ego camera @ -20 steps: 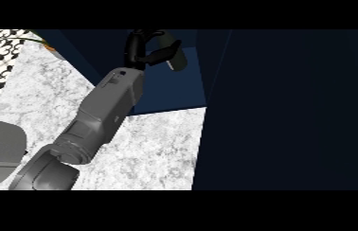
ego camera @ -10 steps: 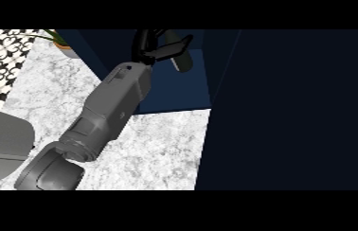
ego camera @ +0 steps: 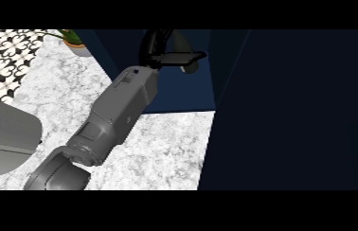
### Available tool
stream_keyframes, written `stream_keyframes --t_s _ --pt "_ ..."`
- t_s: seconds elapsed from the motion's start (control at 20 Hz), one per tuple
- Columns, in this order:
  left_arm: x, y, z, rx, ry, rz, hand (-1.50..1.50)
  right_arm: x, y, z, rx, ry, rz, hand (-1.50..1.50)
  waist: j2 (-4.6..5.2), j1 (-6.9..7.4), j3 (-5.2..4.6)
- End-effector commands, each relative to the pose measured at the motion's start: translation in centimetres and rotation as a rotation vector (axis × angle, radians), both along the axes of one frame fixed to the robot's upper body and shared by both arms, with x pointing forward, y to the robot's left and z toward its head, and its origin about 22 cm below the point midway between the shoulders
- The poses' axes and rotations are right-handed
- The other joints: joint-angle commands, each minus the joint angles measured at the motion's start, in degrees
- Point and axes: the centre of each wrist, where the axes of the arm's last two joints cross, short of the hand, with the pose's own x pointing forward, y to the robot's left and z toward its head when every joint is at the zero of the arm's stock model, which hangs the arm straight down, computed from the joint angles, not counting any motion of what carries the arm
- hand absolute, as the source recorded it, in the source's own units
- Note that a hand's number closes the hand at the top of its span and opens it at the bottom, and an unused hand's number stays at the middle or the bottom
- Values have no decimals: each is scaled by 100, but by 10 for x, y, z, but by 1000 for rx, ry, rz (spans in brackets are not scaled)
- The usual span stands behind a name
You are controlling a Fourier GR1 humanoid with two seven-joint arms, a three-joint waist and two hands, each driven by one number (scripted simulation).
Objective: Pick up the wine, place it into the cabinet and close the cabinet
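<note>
My left hand [ego camera: 170,56] is up at the top of the head view, in front of the dark blue cabinet [ego camera: 182,90]. Its black fingers are spread, some arching upward and one stretched level to the right, with the wine bottle partly behind it. The grey forearm [ego camera: 119,111] runs down to the lower left. A broad dark blue panel [ego camera: 287,111], which looks like the cabinet's door, fills the right side. The wine bottle shows in the cabinet. My right hand is out of the picture.
White marble counter [ego camera: 161,149] lies below the cabinet and to the left. A small potted plant [ego camera: 76,43] stands at the top left beside a patterned black-and-white wall [ego camera: 17,59]. A grey rounded shape [ego camera: 15,142] sits at the left edge.
The left hand has shifted a little to the right along the cabinet and its stretched finger now lies more level. The plant has come further into view at the top left.
</note>
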Motion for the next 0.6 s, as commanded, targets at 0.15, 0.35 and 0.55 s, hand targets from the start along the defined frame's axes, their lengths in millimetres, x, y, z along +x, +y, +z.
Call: stream_keyframes --t_s 0.15,0.35,0.55 --pt "-8 0 -9 -75 7 -79 -150 -32 -6 42 97 11 14 -150 -81 119 -3" --pt "-22 6 -31 -103 16 -130 -150 -21 -9 38 76 20 -21 -150 -101 236 0" --pt "-38 6 -43 -143 37 -168 -150 -24 -9 37 80 33 3 -150 -135 246 1"
